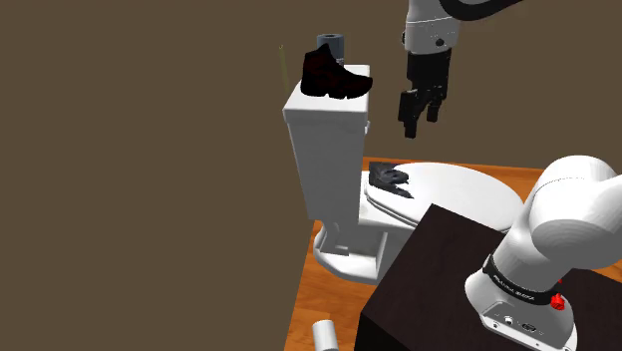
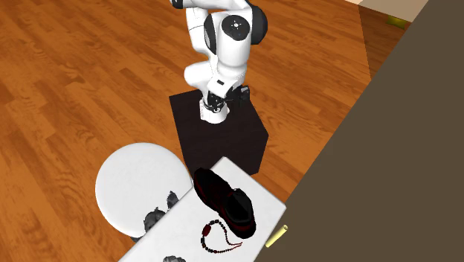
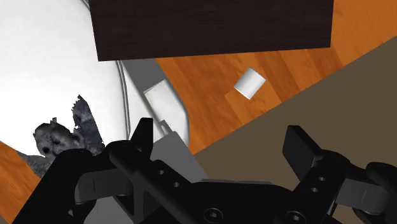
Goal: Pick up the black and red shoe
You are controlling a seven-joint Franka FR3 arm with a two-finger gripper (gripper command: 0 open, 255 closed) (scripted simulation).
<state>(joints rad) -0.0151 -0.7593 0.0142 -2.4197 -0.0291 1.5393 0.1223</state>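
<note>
The black and red shoe (image 1: 334, 75) stands upright on top of the white toilet tank (image 1: 324, 150). From above, in the second exterior view, the shoe (image 2: 224, 201) is black with red trim and lies near the tank lid's (image 2: 186, 234) edge. My black gripper (image 1: 421, 122) hangs in the air to the shoulder view's right of the shoe, about level with the tank top and apart from it. In the wrist view the gripper (image 3: 222, 143) is open, its fingers (image 3: 143, 135) spread with nothing between them, above the floor beside the toilet.
A dark beaded string (image 2: 216, 234) lies by the shoe, and a grey cylinder (image 1: 332, 43) stands behind it. A grey lumpy object (image 1: 389, 179) rests on the white toilet seat lid (image 1: 468, 189). The dark stand (image 1: 439, 279) is close by. A white cylinder (image 3: 249, 83) lies on the wooden floor.
</note>
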